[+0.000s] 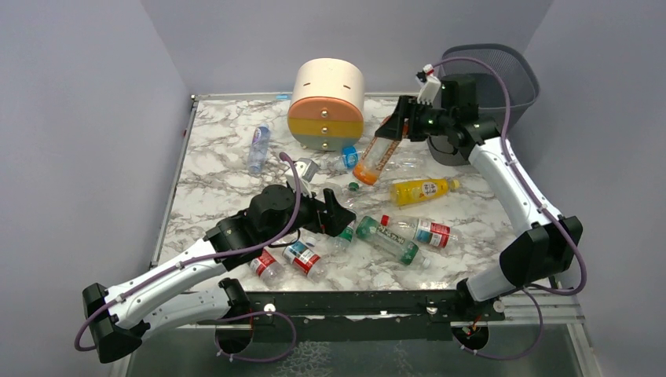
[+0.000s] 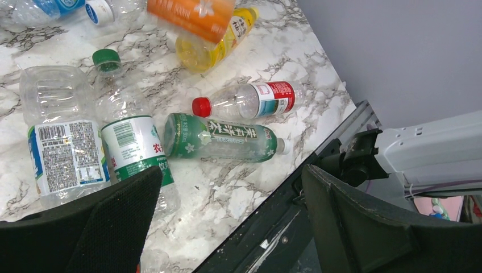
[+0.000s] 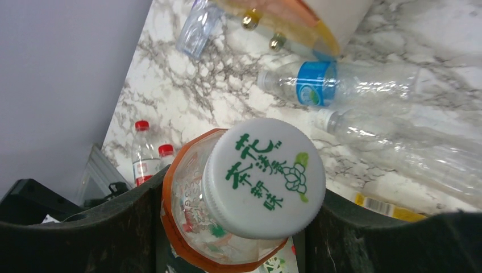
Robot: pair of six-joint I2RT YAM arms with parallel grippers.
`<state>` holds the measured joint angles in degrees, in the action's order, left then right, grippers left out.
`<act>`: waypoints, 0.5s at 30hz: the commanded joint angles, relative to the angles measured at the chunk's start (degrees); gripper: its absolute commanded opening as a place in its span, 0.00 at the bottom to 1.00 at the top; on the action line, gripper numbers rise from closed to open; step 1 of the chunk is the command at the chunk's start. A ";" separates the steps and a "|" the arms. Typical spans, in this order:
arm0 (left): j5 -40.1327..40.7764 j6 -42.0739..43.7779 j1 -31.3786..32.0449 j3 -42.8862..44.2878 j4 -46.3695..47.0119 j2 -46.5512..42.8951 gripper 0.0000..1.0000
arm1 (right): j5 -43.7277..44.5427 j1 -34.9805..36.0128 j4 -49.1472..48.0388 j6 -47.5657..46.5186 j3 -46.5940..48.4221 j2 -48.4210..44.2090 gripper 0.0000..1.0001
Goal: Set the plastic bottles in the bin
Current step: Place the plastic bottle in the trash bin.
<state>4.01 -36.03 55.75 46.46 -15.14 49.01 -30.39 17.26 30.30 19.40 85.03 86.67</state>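
Gripping the orange bottle (image 1: 375, 159) by its capped end, your right hand (image 1: 395, 129) held it tilted above the tabletop (image 1: 212, 196), short of the bin (image 1: 506, 75); your left hand (image 1: 338, 214) gaped wide, empty, over bottles (image 1: 389, 239) lying there.

- White cap (image 3: 264, 177) of the orange bottle (image 3: 185, 210): green Chinese characters in two columns beside a small green flower drawing. I cannot read them with certainty.
- Green bottle (image 2: 221, 138): a row of white Chinese characters along the dark green label, with small white blossoms.
- Green-capped bottle (image 2: 133, 151): white and green label with a barcode and a red character that looks like 农.
- Clear bottle (image 2: 65, 153): white label with a barcode and dense fine print, too small to read.
- Red-capped bottle (image 2: 256, 99): red and white label, print too small to read.
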 commanded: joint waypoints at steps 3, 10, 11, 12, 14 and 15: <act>0.14 0.79 0.33 -0.91 1.58 -0.08 0.99 | -0.68 -8.23 3.37 -2.03 9.36 1.46 0.45; -1.16 0.99 0.35 -0.34 3.09 3.61 0.99 | -1.84 -19.72 1.53 1.81 21.83 3.90 0.45; -1.22 0.92 0.40 -0.24 3.09 4.04 0.99 | -1.69 -21.24 1.01 2.57 23.45 4.37 0.45; -1.34 0.88 0.34 -0.27 3.34 4.23 0.99 | -1.18 -22.65 0.87 3.32 25.27 4.97 0.45; -1.52 0.65 0.37 -0.53 3.72 4.33 0.99 | 0.16 -25.81 0.01 4.76 28.86 5.94 0.46; -1.61 0.62 0.34 -0.64 3.87 4.41 0.99 | 1.05 -27.11 -0.80 5.80 30.05 6.21 0.46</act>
<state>3.81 -35.79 55.75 46.15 -13.78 53.39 -30.65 -5.87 32.82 21.19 109.51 91.24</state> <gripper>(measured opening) 0.989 0.661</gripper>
